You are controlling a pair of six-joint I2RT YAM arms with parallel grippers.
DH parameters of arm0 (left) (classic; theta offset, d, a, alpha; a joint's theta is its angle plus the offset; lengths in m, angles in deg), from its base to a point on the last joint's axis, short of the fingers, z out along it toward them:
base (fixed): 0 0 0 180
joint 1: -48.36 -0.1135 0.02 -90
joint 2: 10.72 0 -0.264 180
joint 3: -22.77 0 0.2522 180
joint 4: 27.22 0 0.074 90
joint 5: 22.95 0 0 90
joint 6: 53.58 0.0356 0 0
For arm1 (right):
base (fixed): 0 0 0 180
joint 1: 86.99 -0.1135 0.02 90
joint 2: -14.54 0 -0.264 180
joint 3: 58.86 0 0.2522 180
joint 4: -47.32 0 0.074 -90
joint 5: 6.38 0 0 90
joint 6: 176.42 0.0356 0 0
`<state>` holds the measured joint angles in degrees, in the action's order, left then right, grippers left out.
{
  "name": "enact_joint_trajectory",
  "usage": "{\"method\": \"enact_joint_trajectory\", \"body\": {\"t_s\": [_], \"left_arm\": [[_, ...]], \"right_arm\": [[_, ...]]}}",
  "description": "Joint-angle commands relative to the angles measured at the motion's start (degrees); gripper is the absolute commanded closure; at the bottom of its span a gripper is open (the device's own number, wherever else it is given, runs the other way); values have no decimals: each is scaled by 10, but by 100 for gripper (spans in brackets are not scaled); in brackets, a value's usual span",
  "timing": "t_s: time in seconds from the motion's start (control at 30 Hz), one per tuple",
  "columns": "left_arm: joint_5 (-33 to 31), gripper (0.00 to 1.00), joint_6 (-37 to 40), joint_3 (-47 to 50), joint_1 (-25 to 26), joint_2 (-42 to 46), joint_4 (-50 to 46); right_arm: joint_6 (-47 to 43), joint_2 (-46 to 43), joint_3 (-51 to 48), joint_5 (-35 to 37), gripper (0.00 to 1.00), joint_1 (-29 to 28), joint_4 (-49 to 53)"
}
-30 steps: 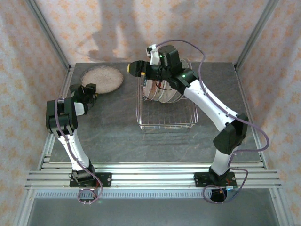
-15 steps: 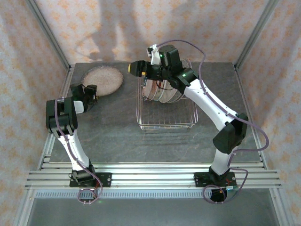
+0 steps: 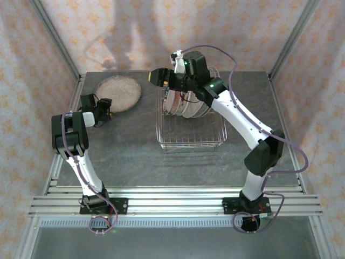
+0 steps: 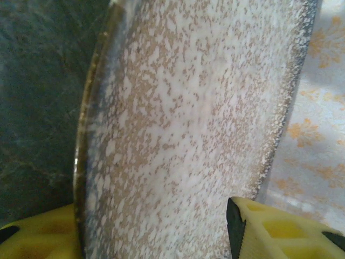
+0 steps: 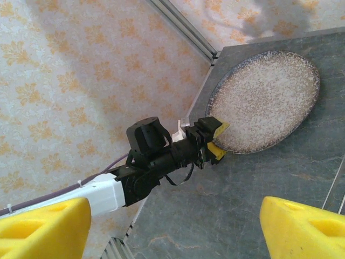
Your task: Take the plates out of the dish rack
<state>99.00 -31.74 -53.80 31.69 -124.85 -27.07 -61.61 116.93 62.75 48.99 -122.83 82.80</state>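
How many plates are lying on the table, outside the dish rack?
1: the speckled plate at the far left corner of the table. Other plates stand packed in the dish rack, some perhaps hidden.

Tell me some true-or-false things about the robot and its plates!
1. The speckled plate lies flat on the table. True.
2. The right pincer is holding a plate. False: it is open and empty, up by the rack.
3. The rack has nothing in it. False: several plates stand in it.
4. The left pincer is at the speckled plate's edge. True.
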Motion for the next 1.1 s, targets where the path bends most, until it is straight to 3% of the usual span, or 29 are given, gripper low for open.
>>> {"method": "enact_joint_trajectory", "body": {"t_s": [0.0,0.3,0.5,0.8,1.07], "left_arm": [[-16,42,28,-29,-5,42,-44],[-31,40,53,-49,-5,61,-124],[-46,33,65,-62,-5,85,-196],[-116,20,57,-108,28,186,-408],[-188,15,24,-209,123,304,-446]], "right_arm": [[5,-24,-6,10,18,3,-11],[3,-45,-29,34,18,3,-18],[-16,-78,-45,91,18,5,-11],[-95,-149,-41,283,20,8,56],[-135,-166,25,457,22,59,191]]}}
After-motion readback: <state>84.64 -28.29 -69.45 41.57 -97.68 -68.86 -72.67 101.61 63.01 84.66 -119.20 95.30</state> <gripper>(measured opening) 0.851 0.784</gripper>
